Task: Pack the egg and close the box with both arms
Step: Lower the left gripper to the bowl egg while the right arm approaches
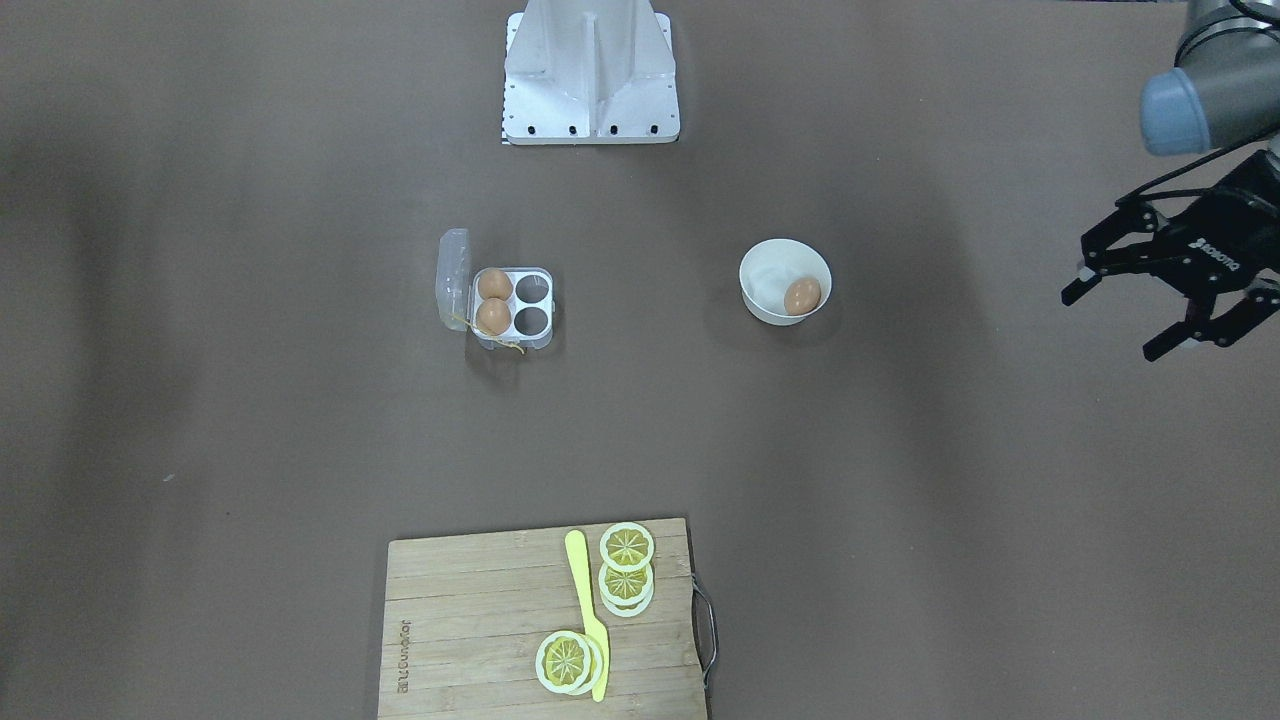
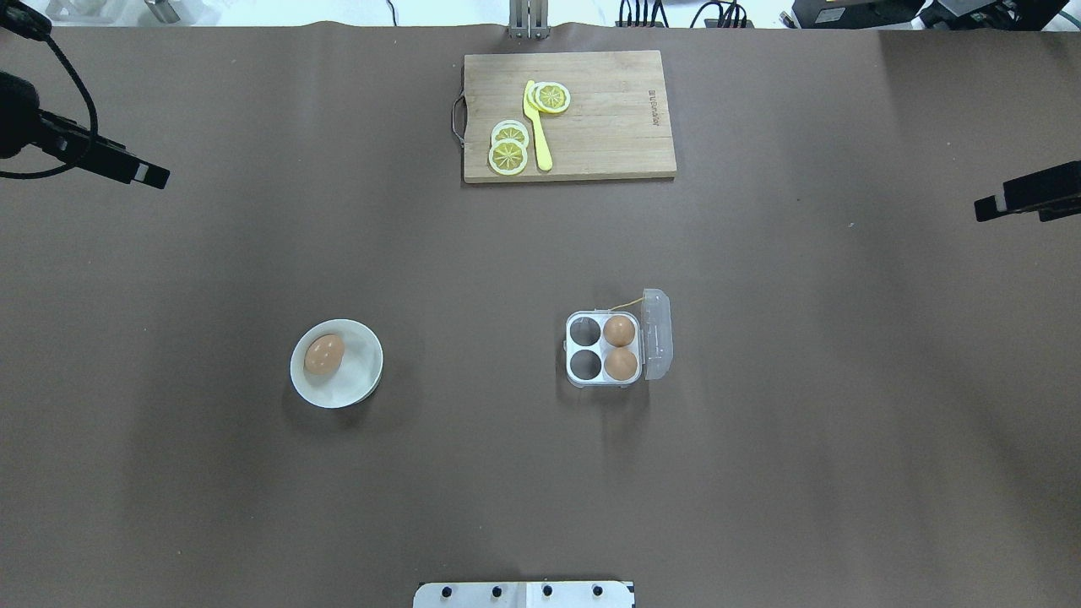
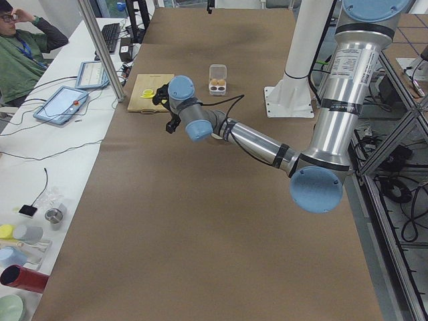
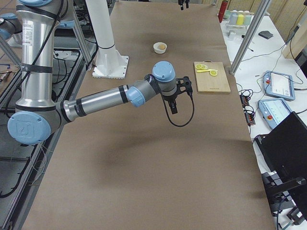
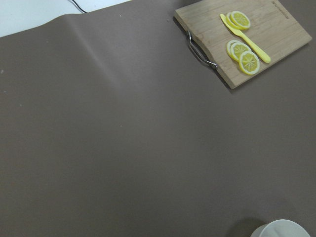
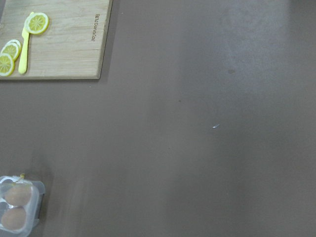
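Here, from across the table, the left gripper [image 1: 1112,322] hangs at the picture's right edge over the brown table [image 1: 950,520]. Its two black fingers are spread wide with nothing between them. The egg [image 1: 802,296] lies in a round white bowl [image 1: 762,262], well apart from that gripper. Further left in this picture sits the box [image 1: 546,300], its lid swung back, with two more eggs [image 1: 494,284] in the wells beside the lid. A wooden cutting board [image 1: 450,600] at the near edge carries lemon slices [image 1: 627,546] and a yellow knife [image 1: 583,590]. From overhead, the bowl is on the left, the box on the right and the board at the far side. From the left end, the box's lid stands upright and the left gripper is raised off the table. From the right end, the right gripper [image 4: 186,86] hovers above the table; its fingers are spread wide. The left wrist camera sees the board and a sliver of bowl rim. The right wrist camera sees the box in its lower left corner and the board at upper left.
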You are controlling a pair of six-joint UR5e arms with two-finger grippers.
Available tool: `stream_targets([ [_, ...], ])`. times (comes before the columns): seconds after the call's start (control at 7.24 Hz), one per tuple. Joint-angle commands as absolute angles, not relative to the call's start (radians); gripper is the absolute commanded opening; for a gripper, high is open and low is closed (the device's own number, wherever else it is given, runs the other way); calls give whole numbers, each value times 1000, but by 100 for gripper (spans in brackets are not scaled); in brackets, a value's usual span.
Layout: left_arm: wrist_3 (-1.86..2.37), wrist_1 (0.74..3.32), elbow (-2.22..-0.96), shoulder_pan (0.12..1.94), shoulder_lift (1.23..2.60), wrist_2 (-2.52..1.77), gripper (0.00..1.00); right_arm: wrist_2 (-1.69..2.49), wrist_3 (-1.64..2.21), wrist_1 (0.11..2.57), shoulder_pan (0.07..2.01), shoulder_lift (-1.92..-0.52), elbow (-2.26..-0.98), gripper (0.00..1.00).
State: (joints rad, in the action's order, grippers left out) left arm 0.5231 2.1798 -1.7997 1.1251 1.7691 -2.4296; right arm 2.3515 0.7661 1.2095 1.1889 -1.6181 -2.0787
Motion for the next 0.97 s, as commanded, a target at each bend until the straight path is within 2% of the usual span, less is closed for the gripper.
stream_targets([
  [0.0,670,2180,-1864,960,1769,-2284,98,2138,1045,1209,986,-1560,-2118,97],
  [0.14,716,2180,-1867,883,1769,-2220,97,2069,1104,1212,918,-1546,-2117,94],
  [0.28,773,2180,-1865,818,1769,-2183,97,1999,1185,1212,854,-1539,-2117,83],
  [0.41,831,2180,-1865,768,1766,-2183,97,1950,1237,1212,801,-1507,-2112,81],
  [0.83,994,2184,-1861,584,1764,-1973,96,1945,1243,1201,775,-1494,-2112,84],
])
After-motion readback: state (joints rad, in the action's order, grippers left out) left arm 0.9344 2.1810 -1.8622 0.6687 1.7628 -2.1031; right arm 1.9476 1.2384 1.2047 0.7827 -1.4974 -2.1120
